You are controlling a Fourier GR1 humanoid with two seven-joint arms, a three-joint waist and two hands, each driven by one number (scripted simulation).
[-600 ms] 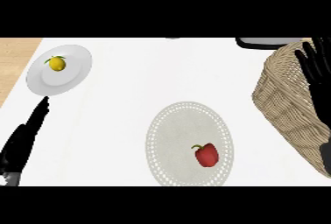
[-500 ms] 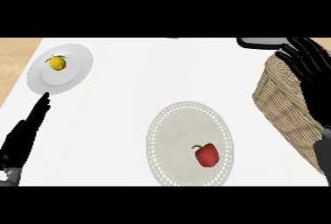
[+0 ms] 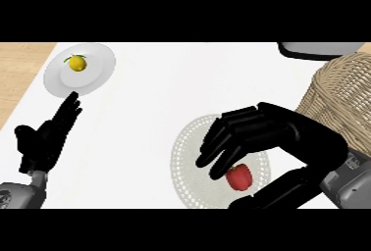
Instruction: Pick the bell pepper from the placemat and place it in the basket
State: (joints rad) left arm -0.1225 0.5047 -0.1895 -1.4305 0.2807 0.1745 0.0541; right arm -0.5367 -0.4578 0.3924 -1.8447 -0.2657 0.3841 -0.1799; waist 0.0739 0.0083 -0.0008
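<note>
A red bell pepper lies on a round pale lace placemat at the lower middle of the counter. My right hand hovers directly over it, fingers spread and bent downward on the pepper's left and top, thumb below to its right; the fingers are not closed on the pepper. Part of the placemat is hidden under this hand. A woven wicker basket stands at the right edge, just beyond the hand. At the lower left my left hand rests open with fingers pointing up.
A white plate holding a yellow lemon sits at the upper left, just above the left hand's fingertips. A grey dish shows at the top right behind the basket. A wooden strip borders the white counter at the left.
My right hand has swung from the basket side at the right edge down and left, over the placemat and the pepper. The view has shifted slightly. The left hand has moved slightly up and to the right.
</note>
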